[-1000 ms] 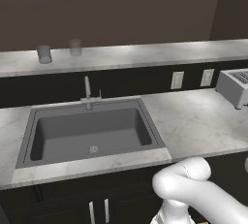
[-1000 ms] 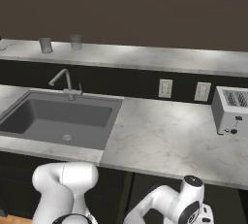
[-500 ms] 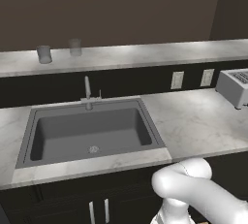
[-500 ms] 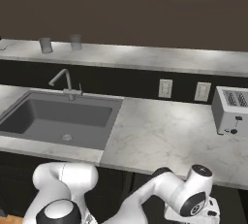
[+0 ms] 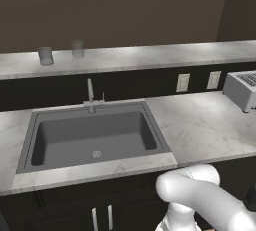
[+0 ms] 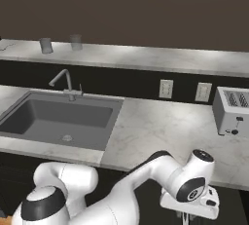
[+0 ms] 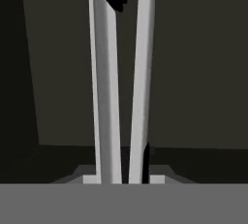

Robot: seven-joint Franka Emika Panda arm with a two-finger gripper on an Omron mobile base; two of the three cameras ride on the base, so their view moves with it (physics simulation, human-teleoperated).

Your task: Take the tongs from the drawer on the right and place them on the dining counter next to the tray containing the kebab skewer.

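Observation:
The tongs [image 7: 121, 87] are two slim silvery arms that rise from the bottom of the hand view, in front of dark grey surfaces. My gripper [image 7: 124, 172] is shut on their lower end, with one dark fingertip [image 7: 146, 162] against the right arm. In the right base view my hand [image 6: 190, 204] hangs below the front edge of the marble worktop, at the lower right. The dining counter [image 5: 150, 55] [image 6: 146, 57] runs along the back as a long pale ledge over a black wall. The drawer is in view beneath the tongs; the tray and the kebab skewer are out of view.
A grey sink [image 5: 95, 135] [image 6: 58, 117] with a faucet [image 5: 90, 95] is set in the marble worktop [image 6: 160, 131]. A toaster [image 6: 232, 111] [image 5: 242, 89] stands at the right. Two grey cups [image 5: 46, 55] [image 6: 46, 45] stand on the ledge at the left. Wall outlets [image 6: 166, 88] sit below it.
In the right base view my wrist and hand have risen and moved right beneath the worktop's edge. The sink, toaster and cups have not moved.

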